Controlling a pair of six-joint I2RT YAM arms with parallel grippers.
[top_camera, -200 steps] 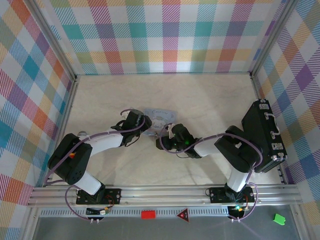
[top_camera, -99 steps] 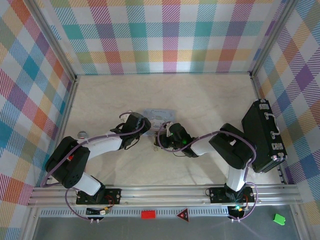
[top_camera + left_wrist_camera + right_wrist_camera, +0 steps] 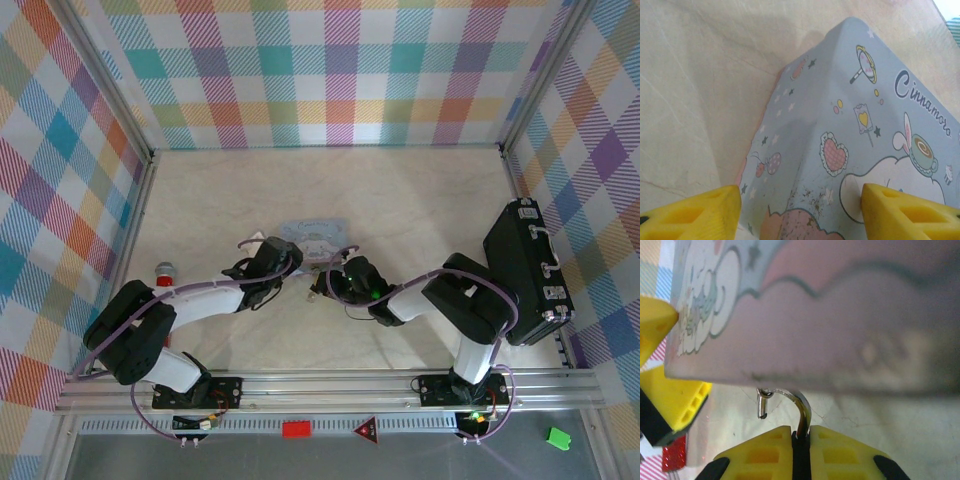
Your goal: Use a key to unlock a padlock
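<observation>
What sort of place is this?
Probably a robot test cell: plaid panel walls on a metal frame, with the left arm and right arm bolted to a rail at the edge of the table.

Both arms reached forward and bent inward toward the tin (image 3: 318, 235). The left end effector (image 3: 800, 210) had its fingers spread wide at the tin's left end. The right end effector (image 3: 801, 434), just beside the tin's near edge, was pinched tight on the padlock (image 3: 803, 412).
</observation>
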